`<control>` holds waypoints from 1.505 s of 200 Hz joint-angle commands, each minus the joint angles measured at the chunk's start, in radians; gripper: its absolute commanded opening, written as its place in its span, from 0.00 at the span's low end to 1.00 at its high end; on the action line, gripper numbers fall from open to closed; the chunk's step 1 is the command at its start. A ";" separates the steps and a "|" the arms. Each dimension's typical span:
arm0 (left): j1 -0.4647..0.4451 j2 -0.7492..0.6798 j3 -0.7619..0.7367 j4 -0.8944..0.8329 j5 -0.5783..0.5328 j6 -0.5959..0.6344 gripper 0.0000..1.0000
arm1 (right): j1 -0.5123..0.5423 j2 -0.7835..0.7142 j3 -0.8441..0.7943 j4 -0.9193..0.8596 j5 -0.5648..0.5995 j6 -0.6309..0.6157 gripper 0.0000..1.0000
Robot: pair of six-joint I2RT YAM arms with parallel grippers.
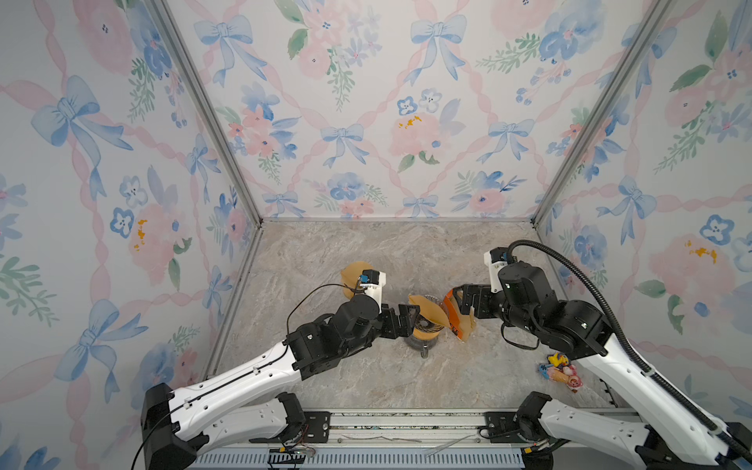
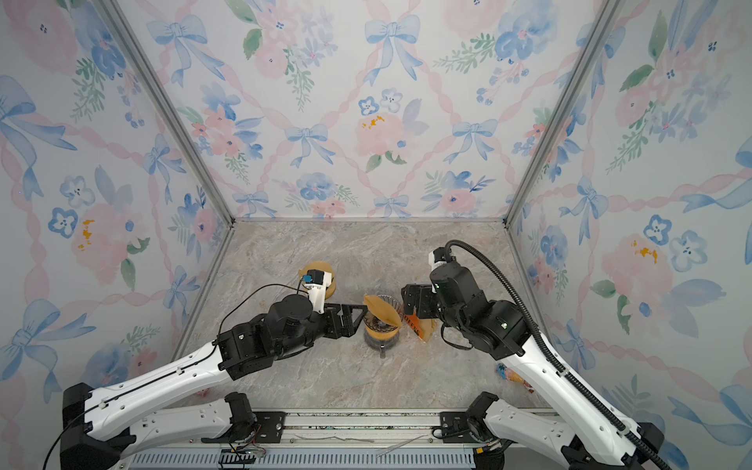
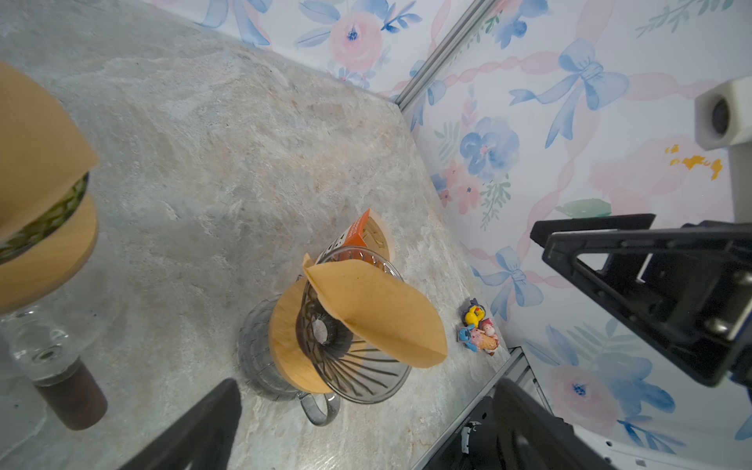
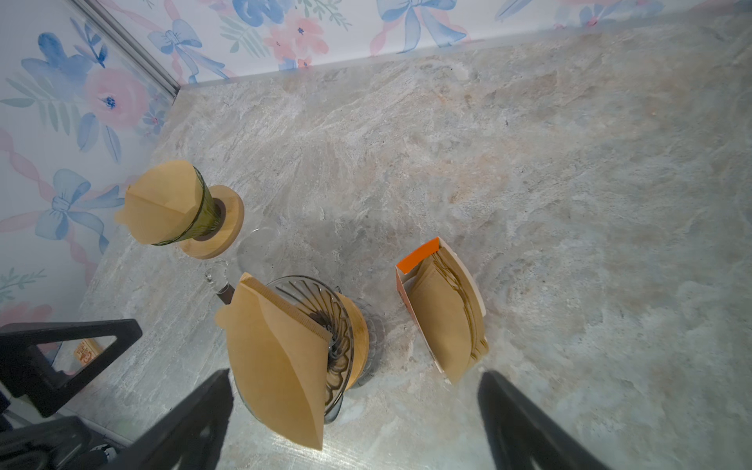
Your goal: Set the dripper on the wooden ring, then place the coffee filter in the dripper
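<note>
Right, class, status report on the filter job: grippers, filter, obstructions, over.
Left gripper, right gripper open, empty. Coffee filter folded flat, leaning in dripper, not opened out. Filter box close beside dripper, apart.

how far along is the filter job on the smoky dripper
Done: a coffee filter rests on the dripper. In hand: nothing; the left gripper and right gripper flank it with jaws open. Left: the filter is folded flat and leans across the rim, so it needs opening and seating in the cone.

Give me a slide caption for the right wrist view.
Folded paper filter propped on the glass dripper rim, open filter box standing beside it.
</note>
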 commanded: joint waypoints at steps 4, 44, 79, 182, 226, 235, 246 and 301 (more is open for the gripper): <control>0.000 0.061 0.057 -0.009 0.033 0.074 0.98 | 0.008 0.024 0.002 -0.014 -0.038 -0.016 0.96; 0.019 0.119 0.117 -0.083 0.038 0.112 0.98 | 0.031 0.072 -0.032 0.035 -0.099 -0.018 0.97; 0.046 0.129 0.110 -0.096 0.084 0.142 0.98 | 0.058 0.077 -0.069 0.062 -0.134 -0.020 0.99; 0.086 0.223 0.133 -0.103 0.179 0.127 0.96 | 0.082 0.115 -0.153 0.123 -0.091 0.055 0.90; 0.113 0.286 0.187 -0.107 0.203 0.110 0.91 | 0.034 0.123 -0.159 0.110 -0.124 0.053 0.82; 0.119 0.295 0.192 -0.111 0.207 0.106 0.90 | 0.028 0.125 -0.158 0.104 -0.123 0.051 0.81; 0.124 0.308 0.197 -0.113 0.214 0.104 0.90 | 0.019 0.124 -0.162 0.104 -0.123 0.051 0.81; 0.128 0.357 0.239 -0.171 0.187 0.118 0.87 | -0.017 0.131 -0.177 0.101 -0.136 0.062 0.81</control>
